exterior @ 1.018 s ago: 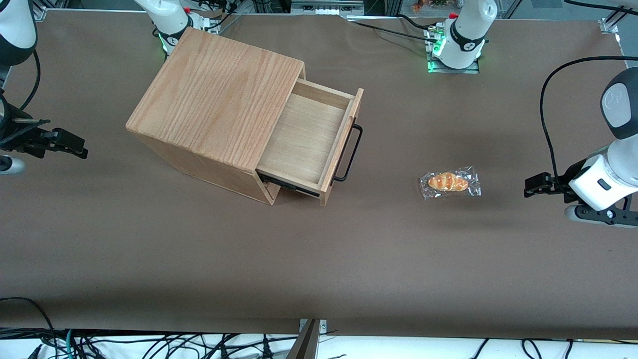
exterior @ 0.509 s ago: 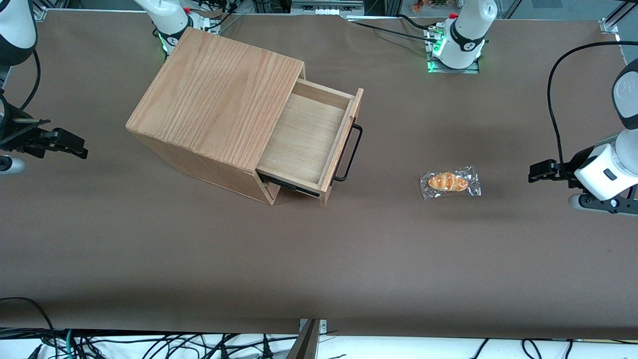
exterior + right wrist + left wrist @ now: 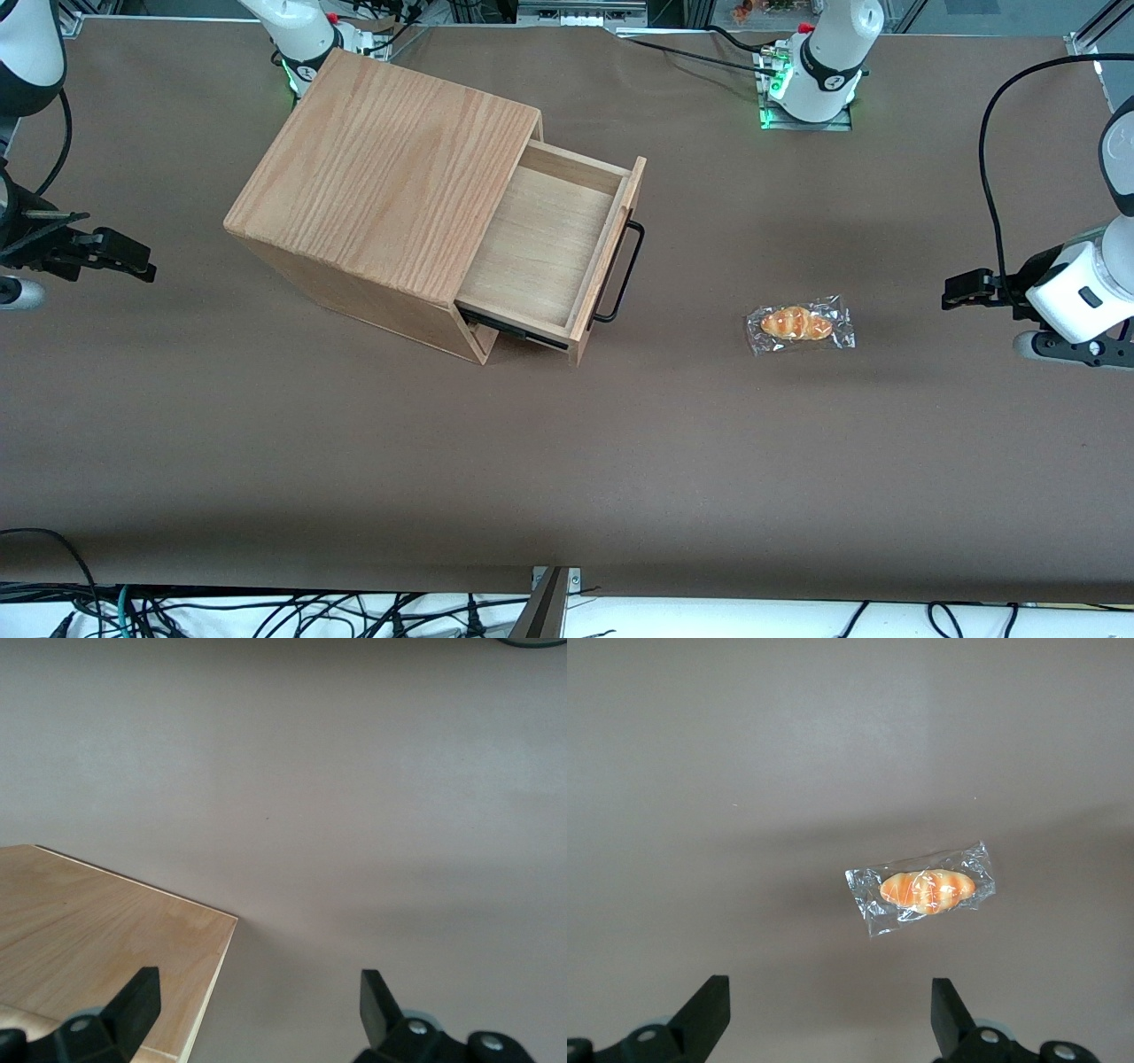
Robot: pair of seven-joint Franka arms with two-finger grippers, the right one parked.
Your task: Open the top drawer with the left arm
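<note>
The top drawer (image 3: pixel 545 248) stands open; the pincer (image 3: pixel 957 290), spread and empty, is well clear of the wrapped bun (image 3: pixel 799 324).

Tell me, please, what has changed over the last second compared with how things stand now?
The left arm has shifted a little to one side, carrying the gripper farther from the wrapped pastry and slightly upward; it holds nothing, fingers open. The top drawer stays pulled out, and the pastry has not moved.
</note>
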